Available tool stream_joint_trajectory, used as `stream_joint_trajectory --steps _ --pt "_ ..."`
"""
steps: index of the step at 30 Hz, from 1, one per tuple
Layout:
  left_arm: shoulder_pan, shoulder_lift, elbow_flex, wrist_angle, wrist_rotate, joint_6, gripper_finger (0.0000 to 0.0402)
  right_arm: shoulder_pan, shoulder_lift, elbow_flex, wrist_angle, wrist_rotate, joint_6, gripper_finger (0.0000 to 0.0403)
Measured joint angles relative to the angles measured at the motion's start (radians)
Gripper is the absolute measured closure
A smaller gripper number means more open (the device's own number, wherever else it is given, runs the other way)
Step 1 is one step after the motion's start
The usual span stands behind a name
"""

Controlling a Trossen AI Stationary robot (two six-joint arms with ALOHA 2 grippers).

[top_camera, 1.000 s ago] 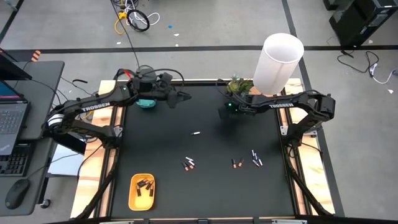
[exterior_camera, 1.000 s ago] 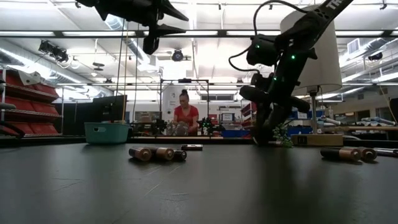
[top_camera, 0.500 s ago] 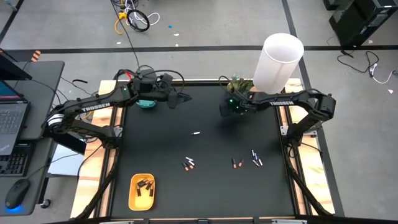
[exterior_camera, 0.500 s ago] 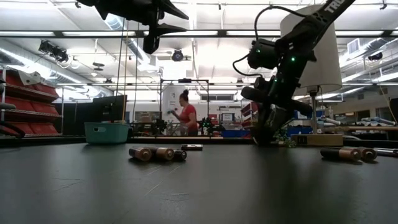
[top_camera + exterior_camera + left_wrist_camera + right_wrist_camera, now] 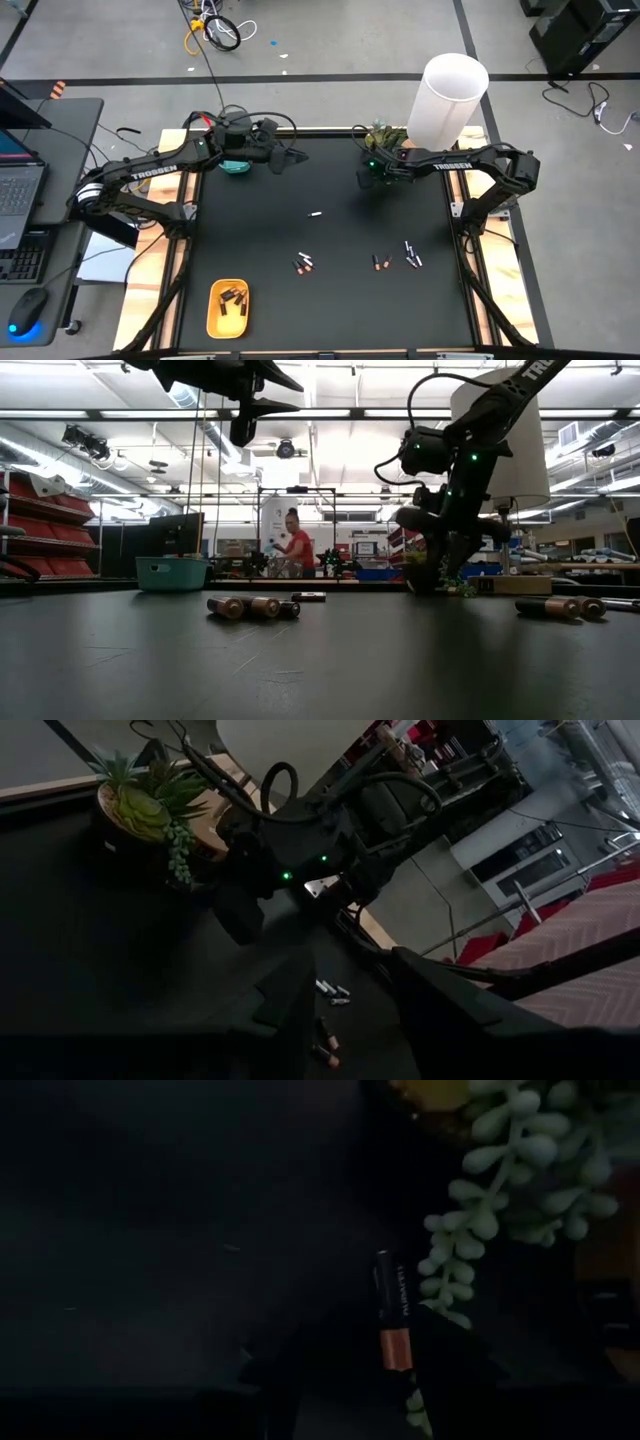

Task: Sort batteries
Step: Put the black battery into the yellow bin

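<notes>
Right gripper [image 5: 366, 178] is at the far side of the black table top [image 5: 330, 300], just beside the small green succulent in its pot [image 5: 384, 137]. Its dark fingers [image 5: 450, 1355] stand part open with a dark battery with a copper-orange end [image 5: 390, 1318] between them; can't tell if they are actually pinching it or if it just lies on the mat (succulent strands hang right next to it).

Left gripper [image 5: 296, 156] hangs in the air over the far left of the table, near the teal rectangular tray [image 5: 234, 166]; fingers apart, nothing in them.

Rest of the batteries lie loose mid-table:
- one pale silvery battery [image 5: 315, 214] alone near the centre
- a small cluster [image 5: 304, 264] nearer the front
- a dark pair [image 5: 379, 262] well to its right
- a pale group [image 5: 411, 252] just beside that pair

Several dark ones already lie in the yellow oval tray [image 5: 213, 318], front left corner.

White cylindrical lampshade [image 5: 446, 100] stands at the far right edge. A person in a red top [image 5: 297, 547] is in the room behind.
</notes>
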Motion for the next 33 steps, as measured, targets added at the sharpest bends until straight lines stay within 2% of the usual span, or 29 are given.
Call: stream_joint_trajectory --steps 9,14,16,21,31,33 --pt "0.0 0.0 0.0 0.0 -0.017 0.0 0.0255 -0.022 0.021 -0.119 0.148 -0.022 -0.021 0.0238" --pt "0.0 0.0 0.0 0.001 -0.025 0.0 0.0255 0.002 0.061 -0.124 0.166 -0.045 -0.038 0.0245" --pt "0.0 0.0 0.0 0.001 -0.026 0.0 0.0255 0.021 0.063 -0.12 0.168 -0.014 -0.047 0.0253" --pt "0.0 0.0 0.0 0.002 -0.029 0.0 0.0255 0.054 0.069 -0.087 0.16 -0.01 -0.137 0.0287" --pt "0.0 0.0 0.0 0.009 -0.029 0.0 0.0255 0.049 0.062 -0.105 0.168 -0.058 -0.165 0.0376" --pt "0.0 0.0 0.0 0.011 -0.029 0.0 0.0255 0.051 0.061 -0.104 0.171 -0.071 -0.176 0.0383"
